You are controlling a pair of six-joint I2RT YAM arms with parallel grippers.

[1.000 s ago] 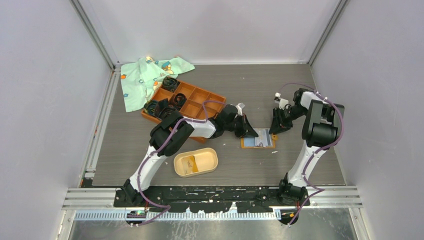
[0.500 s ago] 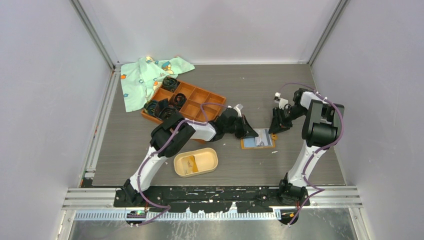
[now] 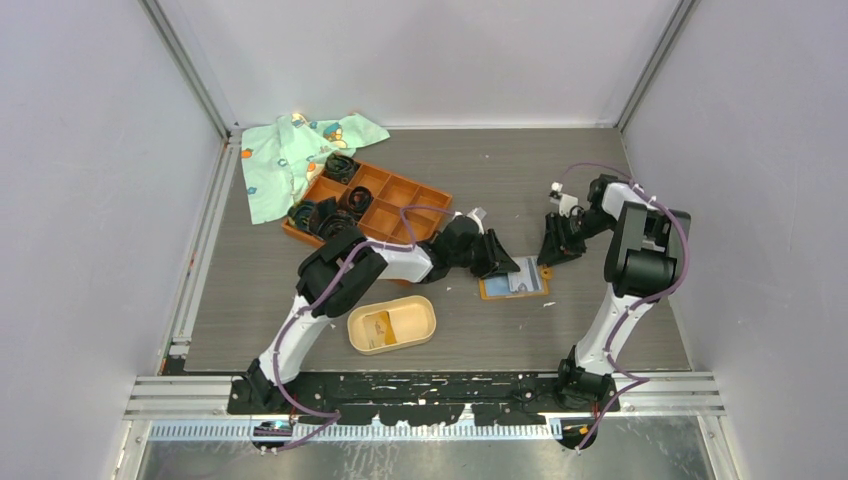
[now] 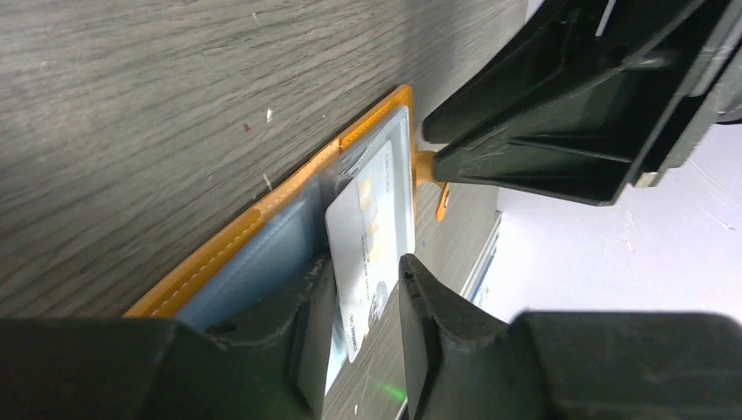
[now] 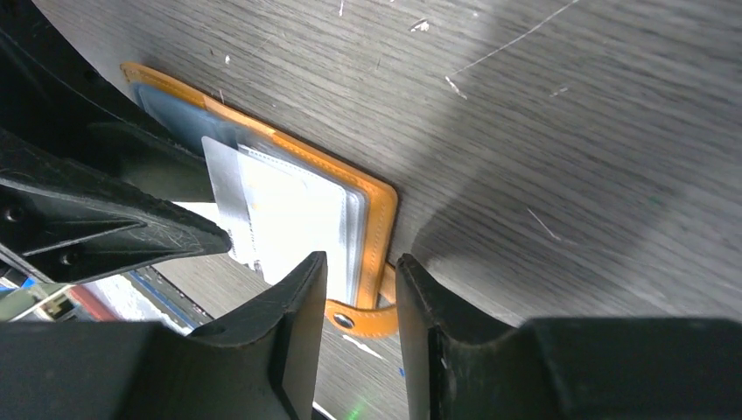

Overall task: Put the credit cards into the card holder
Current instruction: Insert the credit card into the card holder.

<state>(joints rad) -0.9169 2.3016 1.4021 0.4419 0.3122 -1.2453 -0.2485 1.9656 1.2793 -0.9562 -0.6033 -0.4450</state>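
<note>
The left end effector (image 4: 366,262), clamped together a moment ago, has just let its jaws part. They now stand apart on either side of the near corner of a pale, rectangular plastic credit card (image 4: 372,232). The card sticks partway out of a clear sleeve (image 5: 293,219) in the flat orange stitched wallet with blue-grey lining (image 4: 262,208), which lies open on the grey wood-grain tabletop (image 3: 500,170).

My reading is that the card has been pushed partway in but is not secured. The push needs a fresh grip or a nudge before the card can travel any further.

The right end effector (image 5: 359,258) has also eased a little wider. Its jaws stand apart at the wallet's far edge, straddling the orange snap tab (image 5: 354,322), apparently to pin the wallet down. I cannot tell whether they actually pinch the tab.

The beige oval tray with a raised rim (image 3: 434,320) sits well apart from the wallet, nearer the arm bases. A yellow-orange card or packet lies on its floor.

The card's face carries faint gold marks and a line of small print along one edge. Both are too blurred to read, and no brand can be made out.
</note>
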